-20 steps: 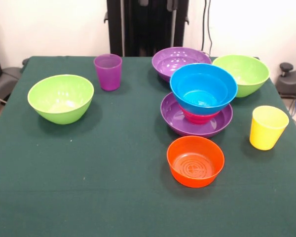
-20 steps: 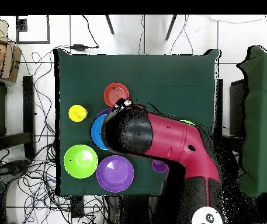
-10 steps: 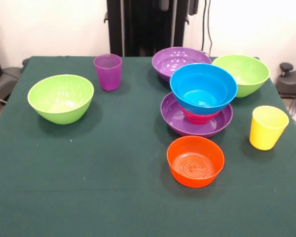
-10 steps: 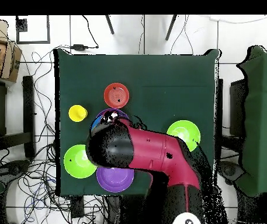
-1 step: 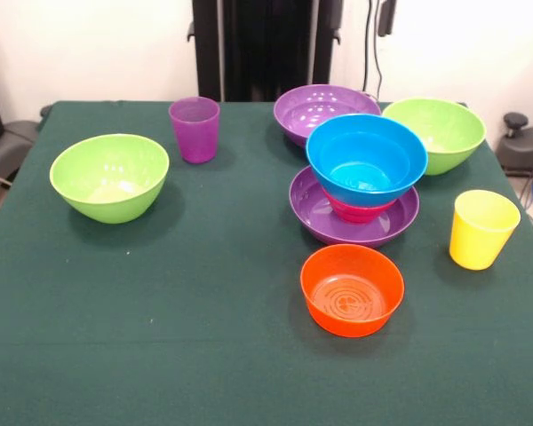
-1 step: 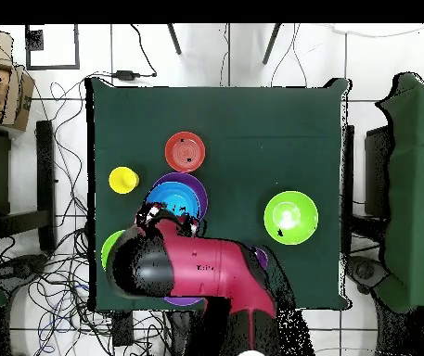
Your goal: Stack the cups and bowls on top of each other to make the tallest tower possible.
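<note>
The tower stands right of centre: a large blue bowl (image 5: 366, 158) (image 6: 173, 197) sits on a small red-pink bowl (image 5: 359, 211) inside a wide purple bowl (image 5: 313, 211) (image 6: 199, 188). Around it lie an orange bowl (image 5: 352, 288) (image 6: 186, 152), a yellow cup (image 5: 483, 228) (image 6: 123, 180), a purple cup (image 5: 194, 129), a second purple bowl (image 5: 327, 108) and two lime green bowls (image 5: 109, 176) (image 5: 433, 131) (image 6: 290, 217). My gripper (image 6: 165, 221) hangs high over the blue bowl's edge nearest the robot's base. Only a dark tip (image 5: 387, 16) shows at the top of the front view.
In the overhead view the red arm (image 6: 206, 273) covers the second purple bowl and most of one green bowl (image 6: 109, 247). Cables lie on the floor around the table. The green cloth (image 5: 160, 337) reaches the table's edges.
The arm has swung back toward the robot's base and sideways, uncovering the blue bowl and one green bowl in the overhead view. No cup or bowl has moved.
</note>
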